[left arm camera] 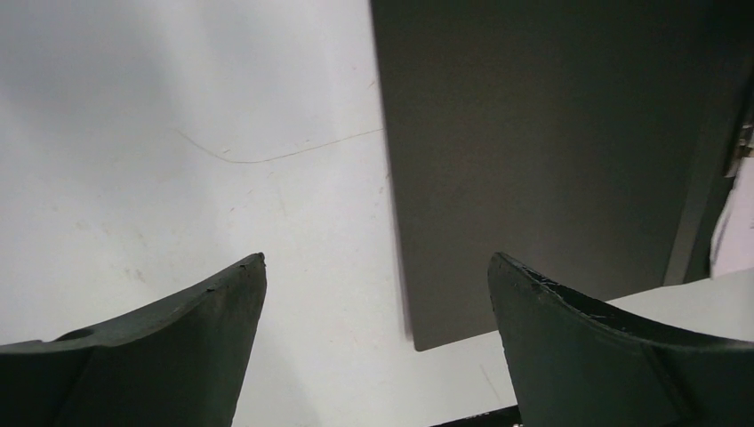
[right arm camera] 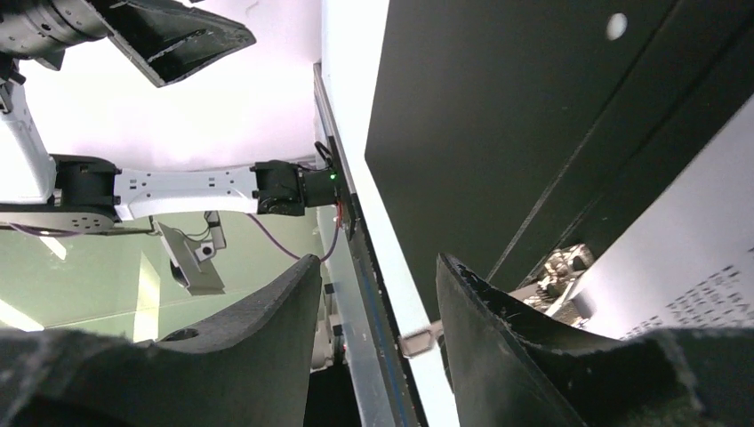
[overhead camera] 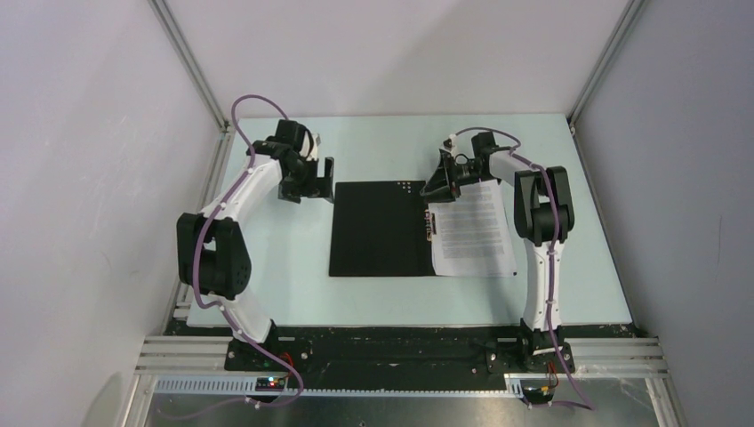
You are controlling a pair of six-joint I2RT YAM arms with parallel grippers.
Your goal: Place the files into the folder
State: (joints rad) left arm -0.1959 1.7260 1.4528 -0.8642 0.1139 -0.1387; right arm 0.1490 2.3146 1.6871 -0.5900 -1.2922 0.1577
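Note:
The folder [overhead camera: 378, 229] lies spread open on the table, black inside up. Its left half is bare. A white printed file sheet [overhead camera: 476, 231] lies on its right half, next to the metal clip [overhead camera: 433, 222] at the spine. My left gripper [overhead camera: 309, 191] is open and empty just off the folder's far left corner. In the left wrist view my left gripper [left arm camera: 378, 267] hangs over the folder's left edge [left arm camera: 533, 151]. My right gripper [overhead camera: 437, 191] is open and empty above the clip's far end. The right wrist view shows my right gripper [right arm camera: 378, 262], the folder [right arm camera: 498, 116], the clip [right arm camera: 560, 267] and the sheet [right arm camera: 702, 258].
The pale table [overhead camera: 267, 285] is bounded by grey walls with metal frame posts [overhead camera: 191, 67] at the back corners. The arm bases stand on a black rail [overhead camera: 391, 351] at the near edge.

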